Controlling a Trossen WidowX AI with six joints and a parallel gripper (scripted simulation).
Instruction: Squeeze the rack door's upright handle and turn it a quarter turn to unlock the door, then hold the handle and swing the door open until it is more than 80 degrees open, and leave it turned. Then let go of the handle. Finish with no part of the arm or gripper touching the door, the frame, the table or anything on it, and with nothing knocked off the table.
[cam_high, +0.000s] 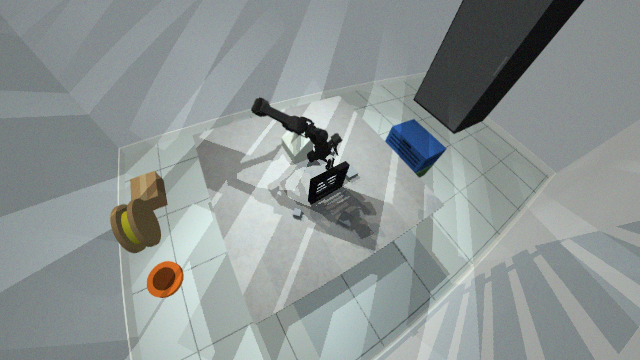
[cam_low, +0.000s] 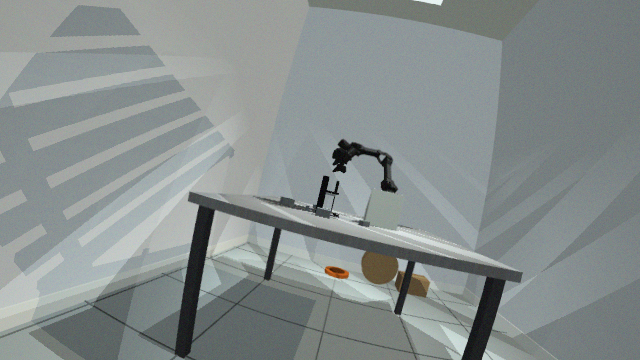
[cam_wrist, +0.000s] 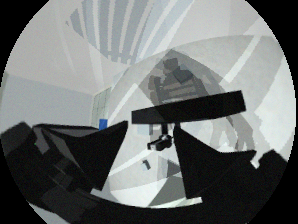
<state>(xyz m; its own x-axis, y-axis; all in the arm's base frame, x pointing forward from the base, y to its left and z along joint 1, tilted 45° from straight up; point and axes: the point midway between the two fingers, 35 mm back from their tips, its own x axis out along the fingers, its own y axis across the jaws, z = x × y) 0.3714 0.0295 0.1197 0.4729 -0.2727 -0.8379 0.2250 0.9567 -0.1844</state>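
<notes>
The black rack door (cam_high: 327, 184) (cam_low: 327, 193) stands upright on the grey table (cam_high: 280, 250) (cam_low: 440, 250). It looks shut, with no gap visible, though its frame is hard to tell apart. The handle (cam_low: 337, 188) (cam_wrist: 160, 144) is a thin dark upright bar on the arm's side of the door, held off it by a short stem. My gripper (cam_low: 340, 169) (cam_wrist: 150, 127) is open and empty, pointing down above the handle and clear of it in the exterior view. In the wrist view the handle shows beyond the gap between the fingers, nearer the right finger. The door's top edge shows just beyond the fingertips.
Small grey blocks (cam_high: 297, 213) (cam_high: 352, 174) (cam_low: 287, 201) lie around the door. The pale base block (cam_low: 385, 210) carries the arm. A blue crate (cam_high: 416, 145), a tall dark cabinet (cam_high: 475, 55), a spool (cam_high: 135, 226), a carton (cam_high: 148, 189) and an orange ring (cam_high: 151, 286) stand off the table.
</notes>
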